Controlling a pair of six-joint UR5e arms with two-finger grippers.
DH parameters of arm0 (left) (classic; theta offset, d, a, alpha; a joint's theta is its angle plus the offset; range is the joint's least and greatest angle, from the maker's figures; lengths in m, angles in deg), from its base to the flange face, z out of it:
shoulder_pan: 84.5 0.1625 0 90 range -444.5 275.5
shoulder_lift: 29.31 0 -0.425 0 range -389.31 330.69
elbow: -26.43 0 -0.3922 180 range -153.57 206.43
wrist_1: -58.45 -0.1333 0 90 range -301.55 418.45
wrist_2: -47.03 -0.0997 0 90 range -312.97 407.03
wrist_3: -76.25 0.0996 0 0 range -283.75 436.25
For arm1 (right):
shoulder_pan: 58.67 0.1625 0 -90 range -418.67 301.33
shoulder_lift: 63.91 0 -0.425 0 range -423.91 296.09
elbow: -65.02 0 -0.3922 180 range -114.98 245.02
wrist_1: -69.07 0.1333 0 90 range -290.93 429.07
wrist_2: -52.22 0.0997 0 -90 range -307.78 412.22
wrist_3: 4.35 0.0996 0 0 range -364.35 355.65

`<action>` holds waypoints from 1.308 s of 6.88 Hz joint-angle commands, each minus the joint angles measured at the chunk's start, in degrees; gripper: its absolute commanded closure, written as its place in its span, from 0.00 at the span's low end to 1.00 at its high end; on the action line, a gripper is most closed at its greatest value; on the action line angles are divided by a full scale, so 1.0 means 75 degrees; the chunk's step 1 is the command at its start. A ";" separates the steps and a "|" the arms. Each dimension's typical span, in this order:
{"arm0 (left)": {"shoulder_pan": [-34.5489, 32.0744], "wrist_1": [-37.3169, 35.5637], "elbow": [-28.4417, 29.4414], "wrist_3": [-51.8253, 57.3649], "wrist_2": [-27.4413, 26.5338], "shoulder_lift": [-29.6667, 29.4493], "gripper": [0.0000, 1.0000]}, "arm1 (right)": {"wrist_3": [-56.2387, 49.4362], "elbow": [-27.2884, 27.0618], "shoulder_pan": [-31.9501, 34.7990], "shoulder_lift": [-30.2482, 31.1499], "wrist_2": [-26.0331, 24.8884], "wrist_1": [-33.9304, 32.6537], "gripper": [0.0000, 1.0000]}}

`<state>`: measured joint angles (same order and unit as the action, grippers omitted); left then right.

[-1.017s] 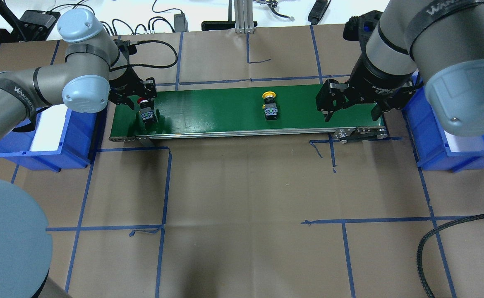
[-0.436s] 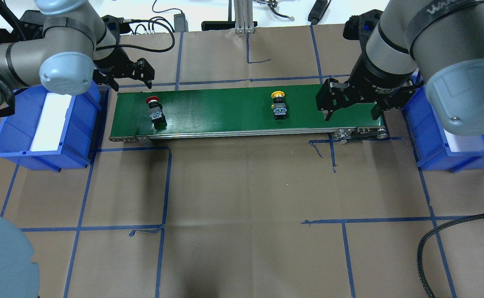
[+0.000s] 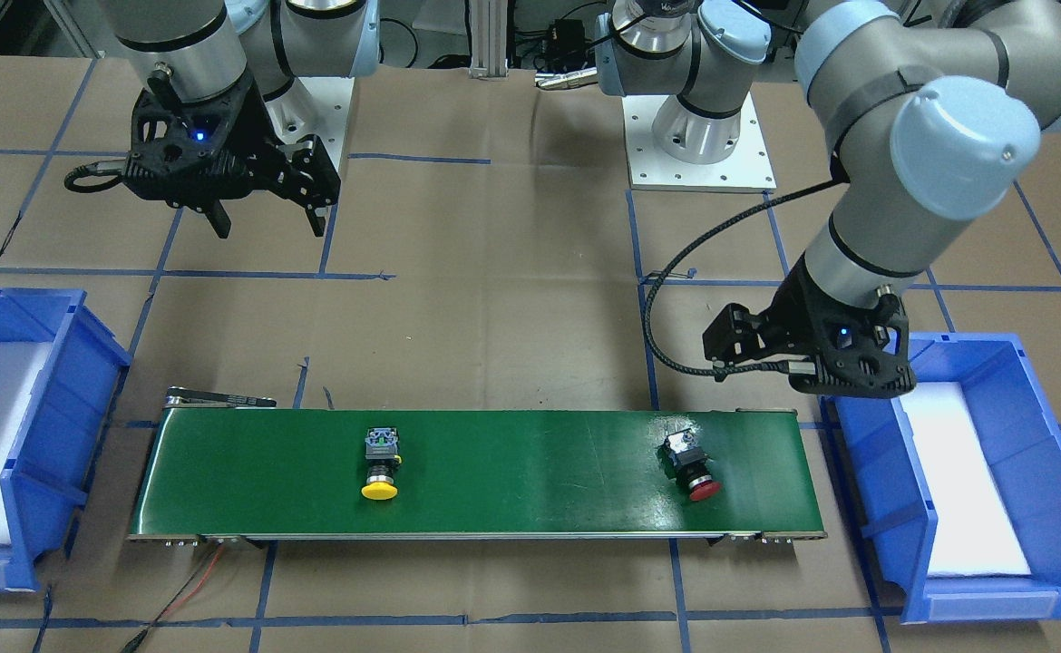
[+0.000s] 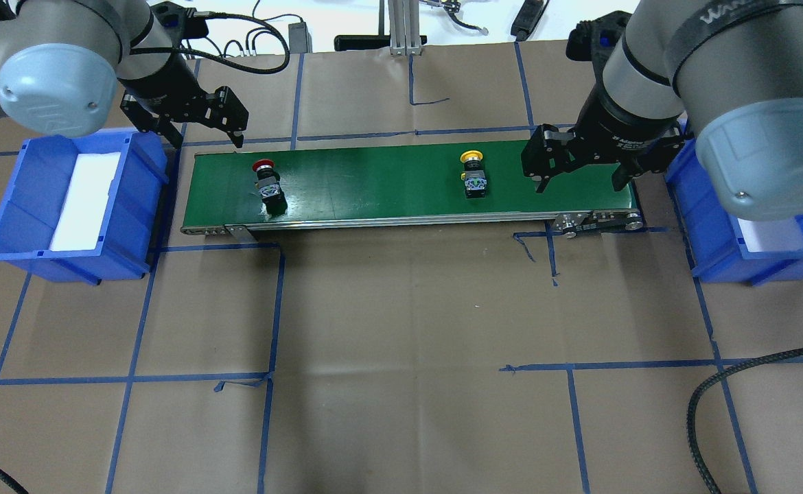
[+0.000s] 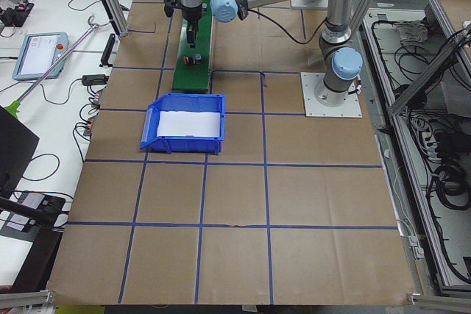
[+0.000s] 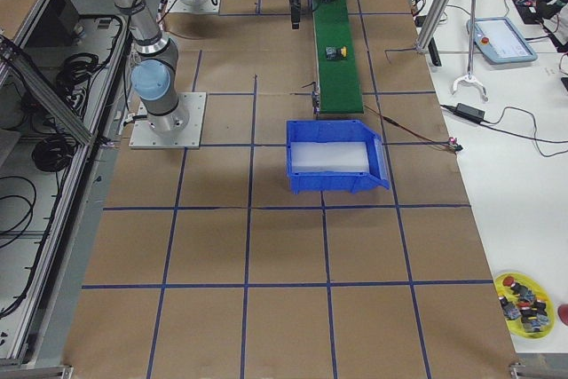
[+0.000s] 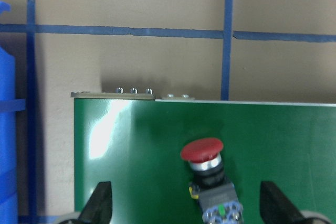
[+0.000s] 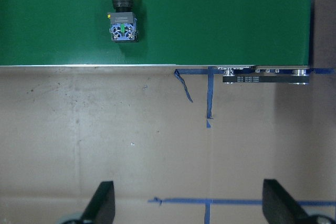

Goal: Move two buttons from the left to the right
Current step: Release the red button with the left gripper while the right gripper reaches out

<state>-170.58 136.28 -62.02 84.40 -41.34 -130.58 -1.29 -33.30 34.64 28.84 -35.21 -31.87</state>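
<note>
The red-capped button (image 4: 268, 184) lies on its side near the left end of the green conveyor belt (image 4: 374, 185). It also shows in the front view (image 3: 694, 464) and the left wrist view (image 7: 207, 174). The yellow-capped button (image 4: 474, 175) lies on the belt right of its middle, and shows in the front view (image 3: 381, 464) and the right wrist view (image 8: 122, 17). My left gripper (image 4: 206, 135) is open and empty, raised above the belt's left end. My right gripper (image 4: 580, 180) is open and empty, above the table in front of the belt's right end, right of the yellow button.
A blue bin (image 4: 3, 226) with a white liner stands off the belt's left end, and another blue bin (image 4: 717, 264) off its right end. Blue tape lines cross the brown table cover. A black braided cable (image 4: 717, 394) lies at the front right.
My left gripper has let go of the red button and pulled up and back to the left. Both buttons have travelled to the right on the belt. My right gripper has barely moved.
</note>
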 commanded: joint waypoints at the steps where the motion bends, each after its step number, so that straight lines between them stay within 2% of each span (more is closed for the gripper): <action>1: -0.0147 0.0671 -0.0031 0.0015 -0.0007 0.0680 0.00 | -0.0033 0.0007 -0.0077 -0.0959 -0.0037 -0.1302 0.00; 2: -0.0147 0.0673 -0.0089 0.0015 -0.0042 0.0763 0.00 | -0.0033 0.0065 -0.0182 -0.1312 -0.0049 -0.1922 0.00; 3: -0.0147 0.0685 -0.0113 0.0015 -0.0089 0.0834 0.00 | 0.0002 0.0112 -0.0218 -0.1582 -0.0060 -0.2160 0.00; 5: -0.0147 0.0615 -0.0218 -0.0043 -0.0147 0.0951 0.00 | 0.0014 0.0229 -0.0358 -0.2423 0.0103 -0.2220 0.00; 6: -0.0147 0.0557 -0.0218 -0.0067 -0.0484 0.0952 0.00 | 0.0026 0.0474 -0.0394 -0.2846 0.0103 -0.2221 0.00; 7: -0.0147 0.0556 -0.0207 -0.0102 -0.0522 0.0952 0.00 | 0.0026 0.0975 -0.0394 -0.3222 0.0103 -0.2430 0.00; 9: -0.0147 0.0556 -0.0195 -0.0347 -0.0429 0.0952 0.00 | 0.0014 0.1074 -0.0371 -0.3506 0.0092 -0.2374 0.00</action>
<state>-171.69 140.47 -63.56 82.94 -44.71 -123.45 -1.12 -25.83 31.81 3.82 -34.46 -49.78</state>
